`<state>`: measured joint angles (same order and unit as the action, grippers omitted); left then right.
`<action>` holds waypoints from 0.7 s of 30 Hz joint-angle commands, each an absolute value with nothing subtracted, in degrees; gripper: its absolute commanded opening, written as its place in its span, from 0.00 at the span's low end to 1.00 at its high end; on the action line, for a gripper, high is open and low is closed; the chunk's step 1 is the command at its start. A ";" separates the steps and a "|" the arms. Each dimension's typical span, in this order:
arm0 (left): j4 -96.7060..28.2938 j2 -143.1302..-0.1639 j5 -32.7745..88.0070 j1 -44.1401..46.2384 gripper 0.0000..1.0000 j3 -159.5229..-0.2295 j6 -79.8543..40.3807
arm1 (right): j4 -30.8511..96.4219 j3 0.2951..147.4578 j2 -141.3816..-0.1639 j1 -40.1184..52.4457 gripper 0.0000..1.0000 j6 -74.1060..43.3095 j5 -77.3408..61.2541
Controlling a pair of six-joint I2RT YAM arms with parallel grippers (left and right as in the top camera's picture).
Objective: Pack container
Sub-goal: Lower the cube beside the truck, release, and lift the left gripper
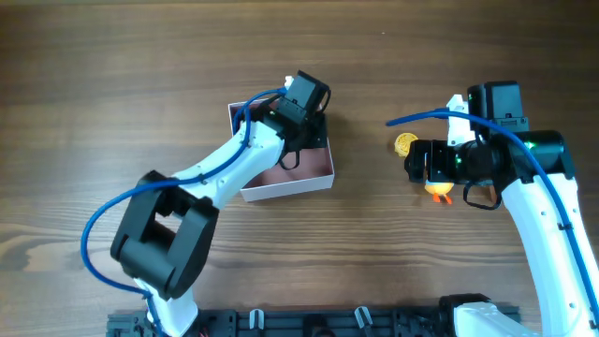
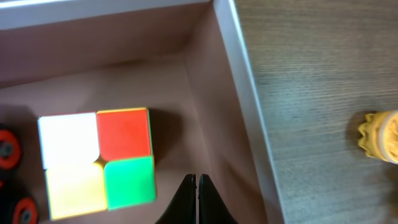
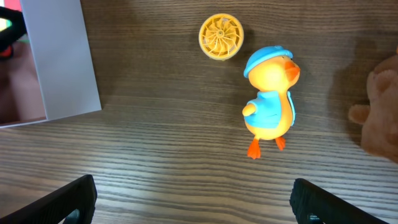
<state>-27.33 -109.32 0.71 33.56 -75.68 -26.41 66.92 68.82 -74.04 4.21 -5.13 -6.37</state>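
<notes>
The container (image 1: 288,186) is a shallow square box with white walls and a pink inside, left of the table's middle. My left gripper (image 1: 298,131) is over its far right part, shut and empty (image 2: 196,186). In the left wrist view a colourful cube (image 2: 96,162) lies on the container's floor (image 2: 205,93), left of the fingertips. My right gripper (image 1: 421,167) is open and empty (image 3: 199,199), above the table. A yellow duck toy with blue cap (image 3: 270,102) lies ahead of its fingers, also in the overhead view (image 1: 438,191). A yellow ridged disc (image 3: 221,36) lies beyond it.
The yellow disc (image 1: 405,144) lies on the wood right of the container and also shows in the left wrist view (image 2: 380,134). A red and black object (image 2: 7,152) sits inside the container at the left edge. A brown furry thing (image 3: 379,106) lies right of the duck.
</notes>
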 commanded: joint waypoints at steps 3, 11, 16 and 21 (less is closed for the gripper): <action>-23.92 -112.92 0.12 31.57 0.04 -76.18 -23.27 | 67.16 69.87 -74.39 4.45 1.00 -6.11 -5.58; -27.05 -113.21 -1.87 28.45 0.04 -76.18 -22.70 | 67.11 69.87 -74.39 4.43 1.00 -6.09 -5.58; -27.64 -113.19 -1.85 28.36 0.04 -76.20 -22.70 | 67.11 69.84 -74.39 4.45 1.00 -6.11 -5.58; -27.64 -112.66 -1.78 28.38 0.11 -76.20 -22.70 | 67.13 69.87 -74.39 4.43 1.00 -6.11 -5.56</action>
<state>-27.42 -112.55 -0.99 28.53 -75.68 -23.75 66.94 68.82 -74.04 4.21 -5.13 -6.37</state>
